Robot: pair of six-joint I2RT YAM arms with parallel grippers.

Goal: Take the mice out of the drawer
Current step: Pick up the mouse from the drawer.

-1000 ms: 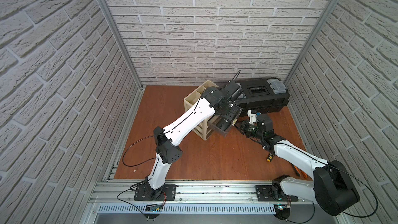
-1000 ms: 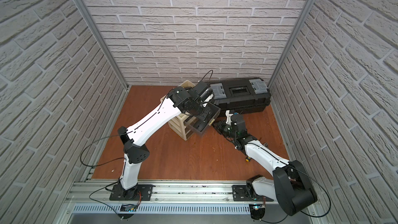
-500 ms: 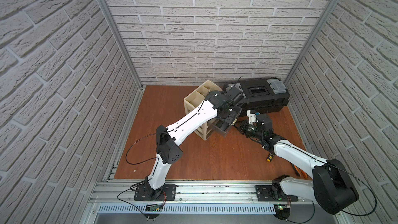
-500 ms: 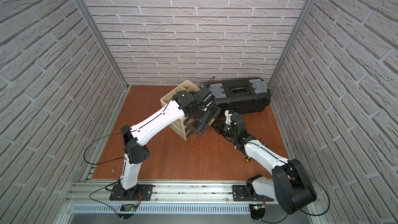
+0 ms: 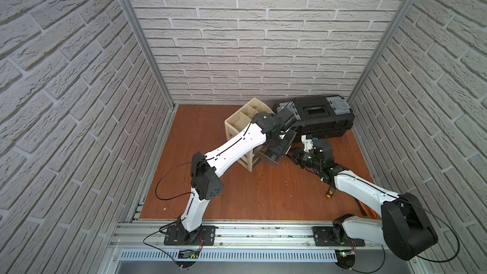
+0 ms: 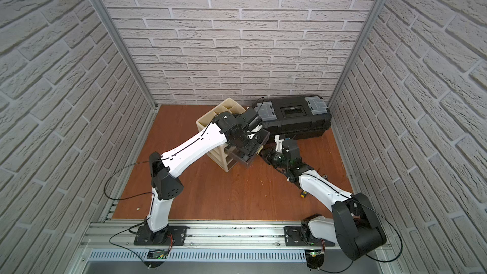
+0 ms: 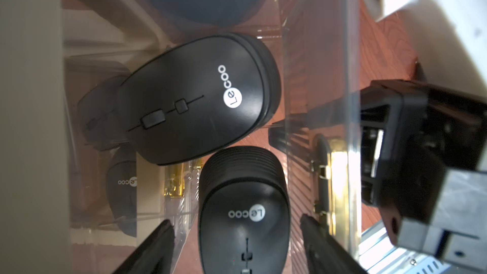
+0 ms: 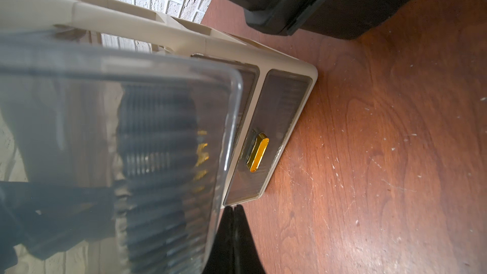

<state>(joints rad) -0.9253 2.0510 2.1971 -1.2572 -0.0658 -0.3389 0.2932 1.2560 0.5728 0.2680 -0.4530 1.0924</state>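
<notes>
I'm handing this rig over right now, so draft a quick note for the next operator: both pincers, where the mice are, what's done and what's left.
Left pincer: open, fingers either side of one mouse in the pulled-out drawer, not gripping.
Right pincer: shut, empty, beside the drawer front.
Mice: a second mouse lies in the same drawer; what looks like a third mouse shows dimly through the plastic.
Done: drawer open.
Left: lift out every mouse; none shows on the tabletop.

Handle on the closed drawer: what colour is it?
The handle is shiny gold; the right wrist view shows it best.
</notes>
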